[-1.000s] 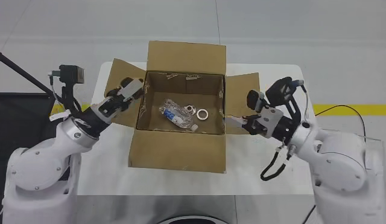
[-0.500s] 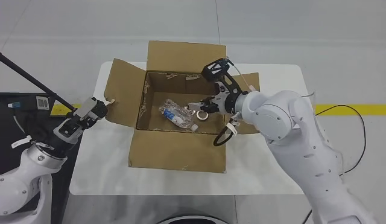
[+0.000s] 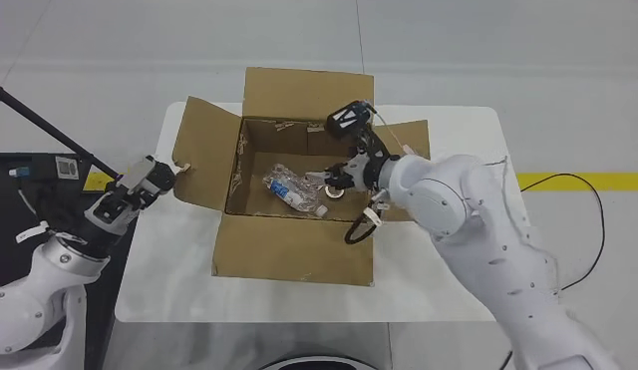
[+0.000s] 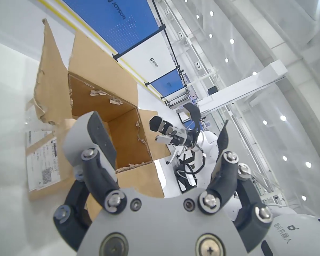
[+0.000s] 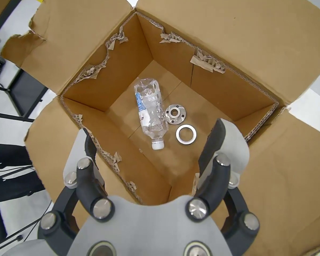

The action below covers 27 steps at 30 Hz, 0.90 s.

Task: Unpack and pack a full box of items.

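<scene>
Right wrist view: right gripper (image 5: 153,134) gapes above box (image 5: 224,89).

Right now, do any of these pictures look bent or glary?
Left wrist view: ceiling lights shine as bright spots, and straight lines bow, a wide-lens bend. Right wrist view: the box walls splay outward; the bottle glints. Top view: even light on the table.

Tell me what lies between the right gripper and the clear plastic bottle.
A metal flange and a metal ring on the floor of the brown cardboard box, in the right wrist view; the open right gripper hangs above the clear plastic bottle.
</scene>
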Tool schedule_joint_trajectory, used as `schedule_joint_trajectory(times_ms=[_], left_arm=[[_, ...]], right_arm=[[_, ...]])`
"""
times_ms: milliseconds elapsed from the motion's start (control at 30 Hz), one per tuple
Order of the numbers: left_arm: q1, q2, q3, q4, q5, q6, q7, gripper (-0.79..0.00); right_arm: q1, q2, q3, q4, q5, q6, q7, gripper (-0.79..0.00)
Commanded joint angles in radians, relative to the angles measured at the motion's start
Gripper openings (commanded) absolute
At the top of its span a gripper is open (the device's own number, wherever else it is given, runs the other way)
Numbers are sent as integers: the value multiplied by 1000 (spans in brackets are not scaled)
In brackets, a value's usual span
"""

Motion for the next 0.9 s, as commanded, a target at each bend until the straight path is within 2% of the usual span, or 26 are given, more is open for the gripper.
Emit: schedule_joint_trajectory(times_ms=[0,167,333,533,667,733,767,833,867], left_arm=[[-12,2,-13,2,-14,27,16,0],[-25,6,-5,-15,-3,69,36,0],[-17,9,25,-32,46,77,48,0],[-17,9,25,-32,46,77,48,0],[-17,9,25,-32,46,77,48,0],[-17,9,25,-32,46,77,48,0],[-17,9,25,-32,46,77,48,0],[-17,9,25,-32,46,77,48,0],[-17,9,25,-32,46,77,48,0]], right_arm=[[39,-8,-31,42,-13,-26,-3,0],[151,-36,-100,193,-17,-64,28,0],[267,-75,-178,384,48,-129,102,0],[361,-129,-273,542,74,-134,124,0],[395,-159,-317,618,78,-135,127,-142],[406,-173,-336,650,82,-136,125,-268],[411,-180,-345,668,84,-139,125,-305],[420,-192,-357,703,90,-143,120,-305],[424,-198,-362,721,94,-145,118,-262]])
